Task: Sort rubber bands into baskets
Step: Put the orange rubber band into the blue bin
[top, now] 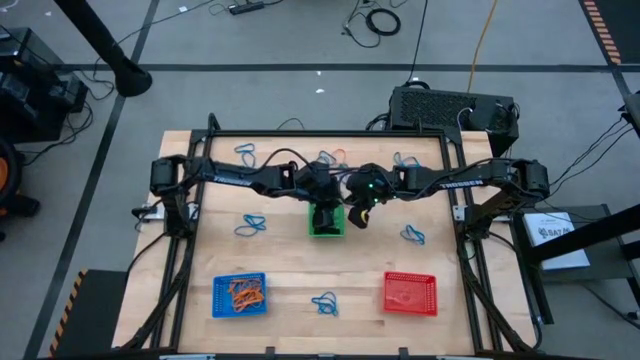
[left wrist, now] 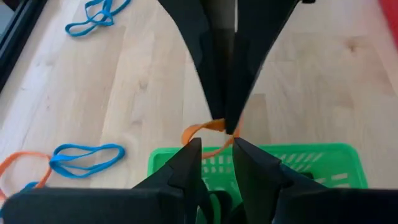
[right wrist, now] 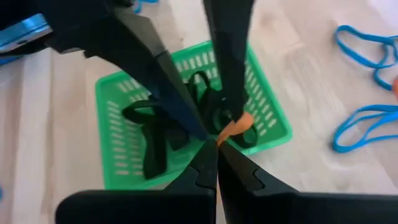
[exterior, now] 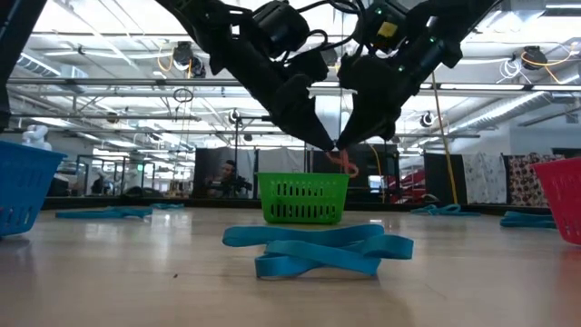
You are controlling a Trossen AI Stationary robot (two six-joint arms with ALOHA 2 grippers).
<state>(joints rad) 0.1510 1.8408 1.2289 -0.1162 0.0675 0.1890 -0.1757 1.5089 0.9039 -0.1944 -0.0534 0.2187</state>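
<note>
Wooden table (top: 290, 260) carried the green basket (top: 326, 222) at its centre, black bands (right wrist: 155, 134) inside. Above it both grippers met tip to tip: the right gripper (right wrist: 214, 144) was pressed together, pinching an orange rubber band (left wrist: 208, 129); the left gripper (left wrist: 216, 147) stood slightly parted beside that band.

From my remote station I count three small rectangular plastic mesh baskets: one blue (top: 239, 296), one green (top: 326, 222), one red (top: 410, 293). Two dark robot arms meet over the green one. I cannot count the scattered thin rubber bands reliably.
</note>
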